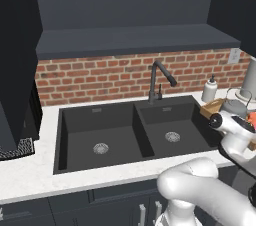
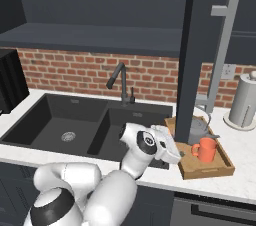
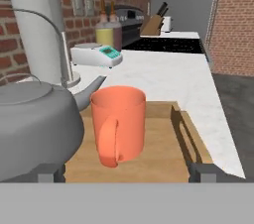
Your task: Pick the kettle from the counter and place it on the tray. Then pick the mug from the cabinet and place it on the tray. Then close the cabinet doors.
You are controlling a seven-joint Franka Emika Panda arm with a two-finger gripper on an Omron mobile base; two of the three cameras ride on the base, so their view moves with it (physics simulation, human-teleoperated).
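The orange mug [image 3: 119, 124] stands upright on the wooden tray [image 3: 166, 141], handle toward me, beside the grey kettle [image 3: 34, 129], which also sits on the tray. My gripper [image 3: 126, 173] is open just short of the mug, one fingertip on each side and neither touching it. From the right base view, the gripper [image 2: 179, 154] sits at the left rim of the tray [image 2: 220, 170], close to the mug [image 2: 205, 149]; the kettle [image 2: 199, 129] is partly hidden behind an open cabinet door [image 2: 197, 55]. The other cabinet door [image 1: 17, 60] also stands open, showing the cabinet [image 1: 130, 0] and its dark shelf.
The black double sink [image 1: 125, 135] and faucet [image 1: 157, 82] lie left of the tray in the white counter [image 1: 30, 170]. A soap bottle [image 1: 210, 90] and a paper towel roll [image 2: 244, 102] stand behind it. Further along are a scale [image 3: 96, 54], bottles [image 3: 108, 29] and a knife block [image 3: 154, 22].
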